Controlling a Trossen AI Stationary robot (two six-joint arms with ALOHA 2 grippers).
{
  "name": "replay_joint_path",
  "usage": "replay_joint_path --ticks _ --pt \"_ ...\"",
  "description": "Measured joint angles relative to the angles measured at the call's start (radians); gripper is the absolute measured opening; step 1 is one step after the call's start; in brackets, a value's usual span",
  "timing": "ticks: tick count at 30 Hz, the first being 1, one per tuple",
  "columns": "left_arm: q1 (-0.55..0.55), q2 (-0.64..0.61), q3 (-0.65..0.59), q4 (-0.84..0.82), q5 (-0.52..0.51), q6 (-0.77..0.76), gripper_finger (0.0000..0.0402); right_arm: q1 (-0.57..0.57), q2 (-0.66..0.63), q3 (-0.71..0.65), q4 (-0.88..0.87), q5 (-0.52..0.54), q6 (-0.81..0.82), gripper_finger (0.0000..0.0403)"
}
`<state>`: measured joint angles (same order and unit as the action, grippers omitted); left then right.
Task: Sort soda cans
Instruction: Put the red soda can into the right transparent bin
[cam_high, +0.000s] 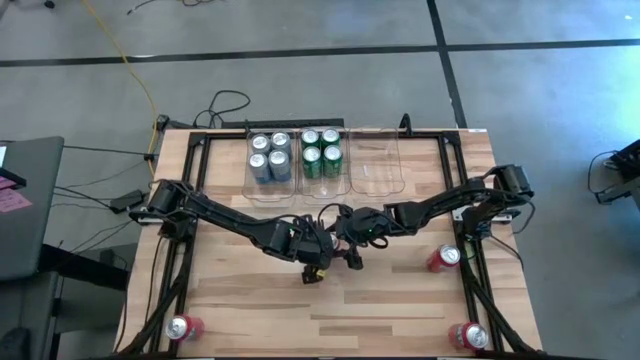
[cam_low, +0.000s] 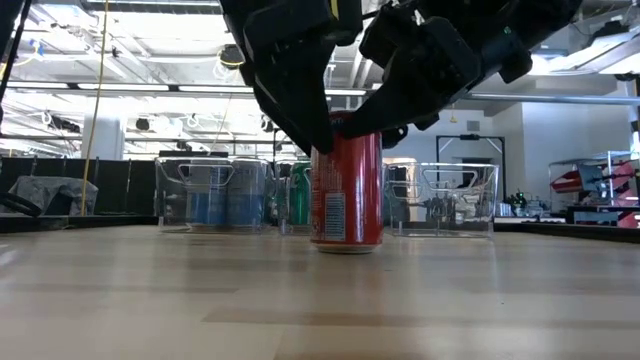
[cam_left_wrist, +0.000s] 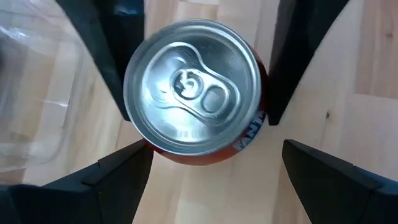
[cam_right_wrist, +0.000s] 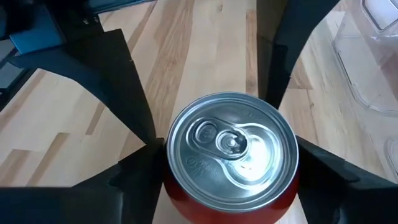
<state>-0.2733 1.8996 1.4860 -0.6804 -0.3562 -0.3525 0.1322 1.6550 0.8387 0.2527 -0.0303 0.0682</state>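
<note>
Wooden worktop (cam_high: 250, 280), frame centre: red can (cam_low: 346, 190) stands upright, both arms meeting over it for handover. Left gripper (cam_high: 318, 252) fingers (cam_left_wrist: 118, 177) open around can; right gripper (cam_high: 352, 230) fingers (cam_right_wrist: 134, 174) gripping it at sides. We read bins at upper centre: blue cans (cam_high: 270, 155), green cans (cam_high: 321, 150) sorted; third bin (cam_high: 377, 160) awaits reds. Other red cans (cam_high: 443, 259) wait lower right and lower left.
</note>
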Motion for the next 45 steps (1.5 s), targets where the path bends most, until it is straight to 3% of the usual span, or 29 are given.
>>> replay_joint_path --ticks 6,17,29,37,45 --pt "-0.011 -0.002 0.0 -0.005 -0.092 -0.04 0.0353 0.0 -0.055 -0.004 -0.062 0.0 0.003 0.0294" --pt "-0.091 -0.005 0.002 -0.034 -0.223 -0.112 0.0352 -0.036 -0.447 -0.003 -0.367 0.012 -0.013 0.0293" --pt "-0.113 -0.005 0.002 -0.033 -0.282 -0.121 0.0352 -0.259 -0.808 -0.001 -0.471 0.075 -0.043 0.0292" --pt "-0.094 -0.005 0.002 -0.019 -0.288 -0.116 0.0352 -0.388 -0.854 -0.001 -0.555 0.086 -0.053 0.0292" --pt "-0.073 -0.005 0.002 0.009 -0.288 -0.102 0.0352 -0.515 -0.749 -0.001 -0.543 0.087 -0.101 0.0292"
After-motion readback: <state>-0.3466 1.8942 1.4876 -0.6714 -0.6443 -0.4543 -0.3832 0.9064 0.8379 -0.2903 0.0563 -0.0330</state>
